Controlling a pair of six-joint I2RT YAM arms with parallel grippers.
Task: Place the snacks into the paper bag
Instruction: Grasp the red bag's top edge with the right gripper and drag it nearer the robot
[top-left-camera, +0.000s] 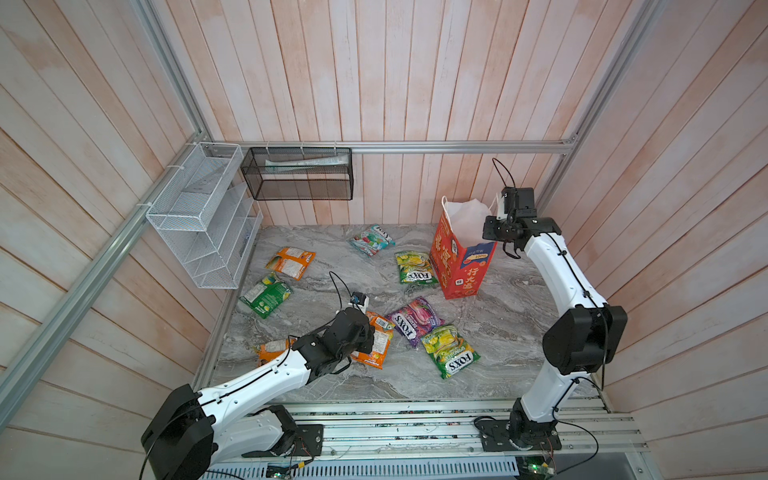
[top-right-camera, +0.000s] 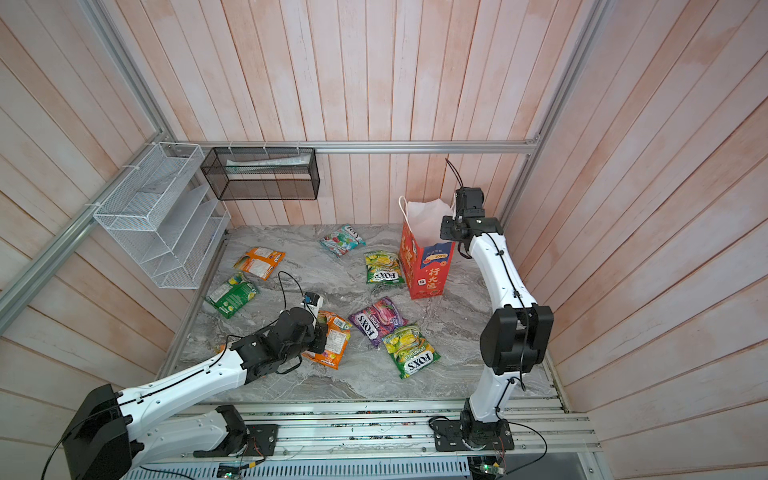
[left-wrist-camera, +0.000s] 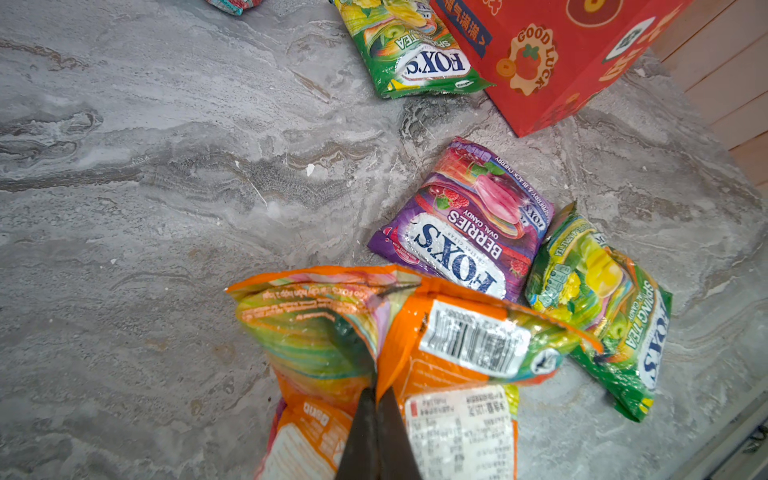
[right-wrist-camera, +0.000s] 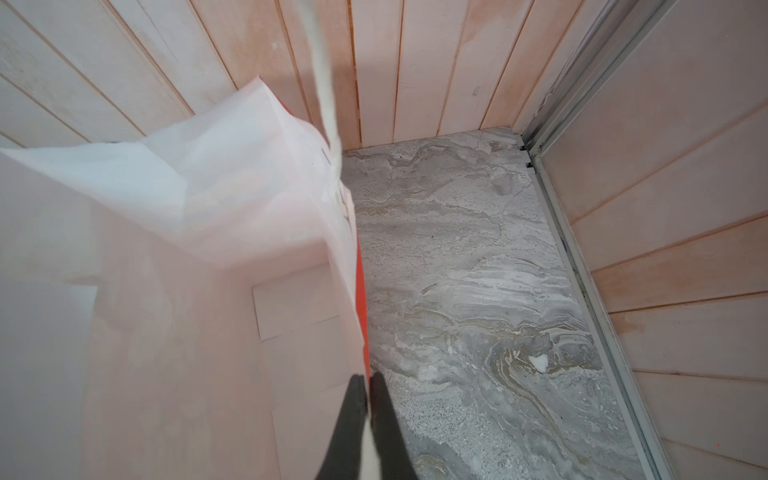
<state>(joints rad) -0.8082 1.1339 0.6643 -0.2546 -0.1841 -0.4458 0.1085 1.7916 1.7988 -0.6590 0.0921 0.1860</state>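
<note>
My left gripper (left-wrist-camera: 376, 388) is shut on an orange snack pouch (left-wrist-camera: 436, 332), pinching a fold of it just above the marble table; in both top views this pouch (top-left-camera: 378, 345) (top-right-camera: 334, 338) pokes out from under the wrist. Beside it lie a purple pouch (top-left-camera: 413, 321) (left-wrist-camera: 461, 224) and a yellow-green pouch (top-left-camera: 451, 351). The red paper bag (top-left-camera: 461, 266) (top-right-camera: 426, 270) stands upright at the back right with its mouth wide. My right gripper (right-wrist-camera: 369, 376) is shut on the bag's side wall (right-wrist-camera: 345, 270) near the rim. Several more snacks lie scattered on the table.
A yellow-green pouch (top-left-camera: 415, 267) lies against the bag's left side. Teal (top-left-camera: 372, 240), orange (top-left-camera: 291, 262) and green (top-left-camera: 266, 294) pouches lie further left; another orange one (top-left-camera: 272, 348) is under my left arm. A white wire rack (top-left-camera: 199, 216) and a black mesh basket (top-left-camera: 297, 174) hang on the walls.
</note>
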